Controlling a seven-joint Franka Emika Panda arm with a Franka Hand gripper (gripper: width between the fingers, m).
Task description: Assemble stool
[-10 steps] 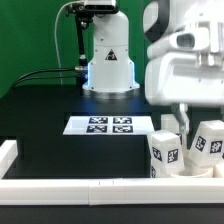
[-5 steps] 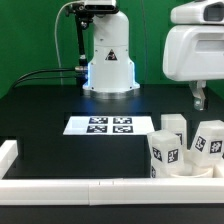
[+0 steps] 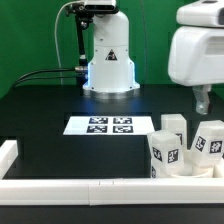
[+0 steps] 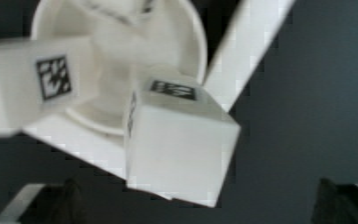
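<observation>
Three white block legs with marker tags stand on the round seat (image 3: 187, 171) at the exterior view's lower right: one in front (image 3: 164, 153), one behind it (image 3: 173, 127) and one at the right (image 3: 208, 140). My gripper (image 3: 203, 106) hangs above and behind them, touching none. In the wrist view the white round seat (image 4: 126, 50) lies below, with one tagged leg (image 4: 179, 140) under the gripper (image 4: 190, 208) and another leg (image 4: 37, 85) beside it. The dark fingertips (image 4: 27, 205) stand wide apart with nothing between them.
The marker board (image 3: 110, 125) lies mid-table. A long white border rail (image 3: 80, 187) runs along the front, with another (image 3: 8, 152) at the exterior view's left. The robot base (image 3: 108, 60) stands at the back. A white rail (image 4: 250, 50) passes beside the seat.
My gripper has risen from among the legs to well above them and shifted slightly to the exterior view's right. The legs have stayed in place.
</observation>
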